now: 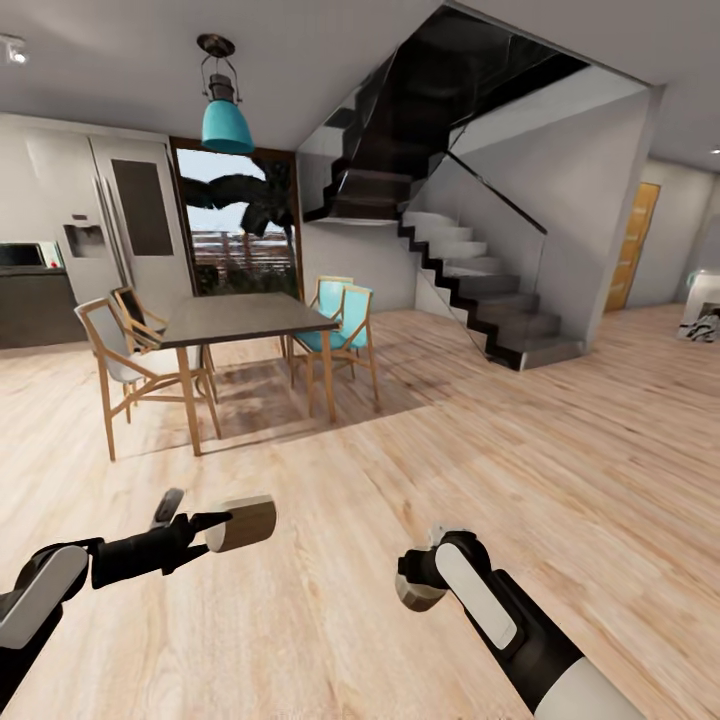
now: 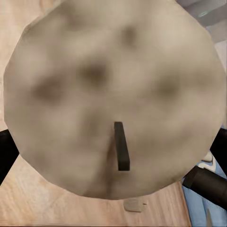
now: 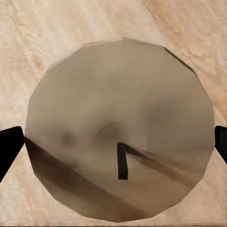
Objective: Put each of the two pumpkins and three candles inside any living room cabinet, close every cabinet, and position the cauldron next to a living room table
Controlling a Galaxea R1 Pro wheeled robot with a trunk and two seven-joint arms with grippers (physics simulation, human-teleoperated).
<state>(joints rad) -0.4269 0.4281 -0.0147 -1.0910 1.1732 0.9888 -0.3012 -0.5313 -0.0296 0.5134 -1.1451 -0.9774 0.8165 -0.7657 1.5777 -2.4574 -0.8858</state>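
I have a candle (image 1: 243, 523) in the left end effector (image 1: 210, 527), a short tan cylinder with a pale end, lying roughly sideways out in front of the arm; in the left wrist view its pale round top (image 2: 113, 99) with the dark wick (image 2: 121, 152) sits square between the two black fingers (image 2: 5, 153), which press on its sides. The right end effector (image 1: 420, 585) carries a second candle (image 1: 416, 594), mostly tucked behind the wrist in the head view; the right wrist view shows its brownish top (image 3: 118, 130) and wick (image 3: 122, 161) with a dark fingertip (image 3: 9, 144) at each side, so both end effectors are clamped on candles, open just as wide as the wax. Below both is bare wood floor (image 1: 330, 480). Ahead stand a dining table (image 1: 240, 318) with chairs (image 1: 345, 330), a staircase (image 1: 480, 290), a fridge (image 1: 125, 225) and a teal lamp (image 1: 227, 122); this looks like the dining area, and I see only kitchen cabinets here, so I judge I am in transit with two of the three candles. To do this leg well I would keep both grips firm, hold the arms low and tucked, turn the base slowly toward the living room, and avoid swinging the left candle into furniture.
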